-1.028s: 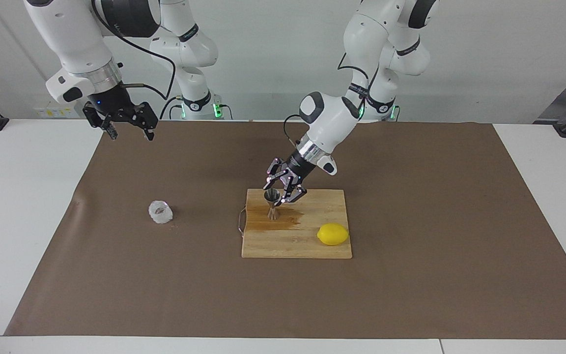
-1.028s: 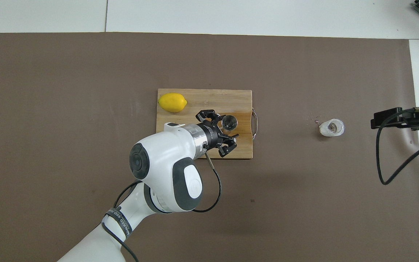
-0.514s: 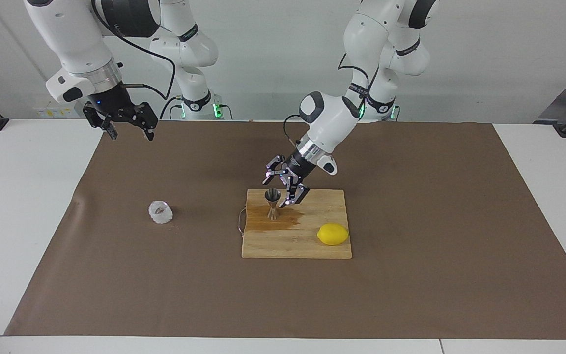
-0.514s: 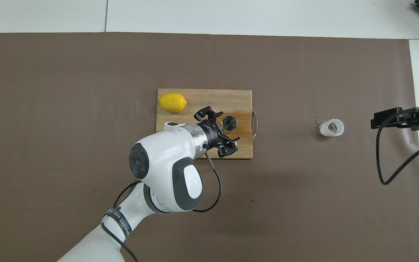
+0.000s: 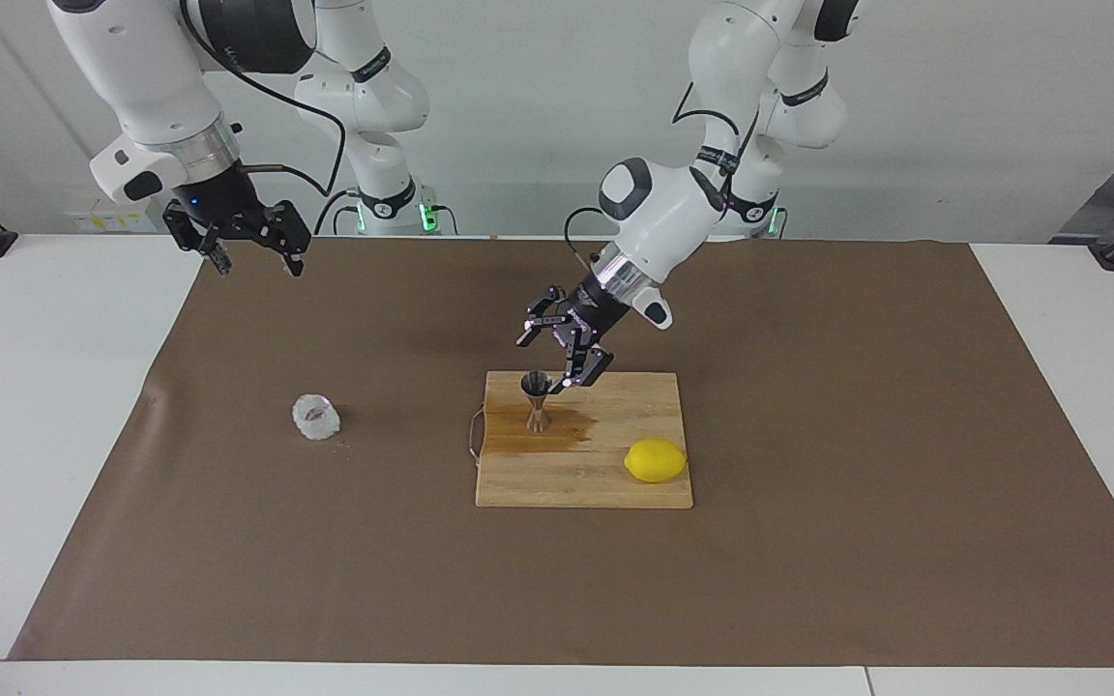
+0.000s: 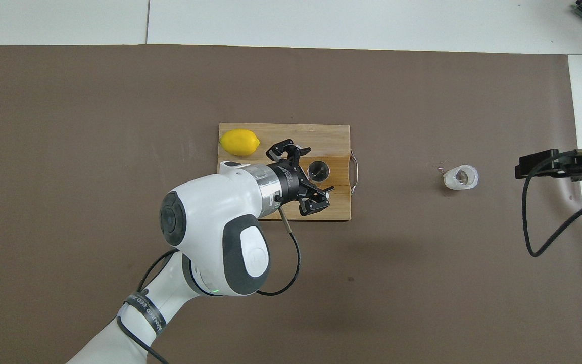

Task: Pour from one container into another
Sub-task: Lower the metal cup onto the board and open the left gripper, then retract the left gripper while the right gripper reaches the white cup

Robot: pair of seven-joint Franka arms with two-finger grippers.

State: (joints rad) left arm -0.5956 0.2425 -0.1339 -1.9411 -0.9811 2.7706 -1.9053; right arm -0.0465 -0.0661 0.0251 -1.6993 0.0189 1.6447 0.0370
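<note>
1. Facing view: left claw (image 5: 555,360) hangs with its fingers spread apart above the metal jigger (image 5: 537,399), clear of it and holding nothing. The jigger stands upright on the wooden cutting board (image 5: 615,488), on a dark wet patch. A lemon (image 5: 656,460) lies on the same board. The glass cup (image 5: 315,417) sits on the brown mat (image 5: 808,541) toward the right arm's end of the worktop, well apart from the board. The right claw (image 5: 252,253), fingers apart and empty, waits over the mat's edge.
2. Overhead view: left claw (image 6: 302,178) is just beside the jigger (image 6: 318,171) over the board (image 6: 291,134); the cup (image 6: 461,177) stands alone on the mat.
</note>
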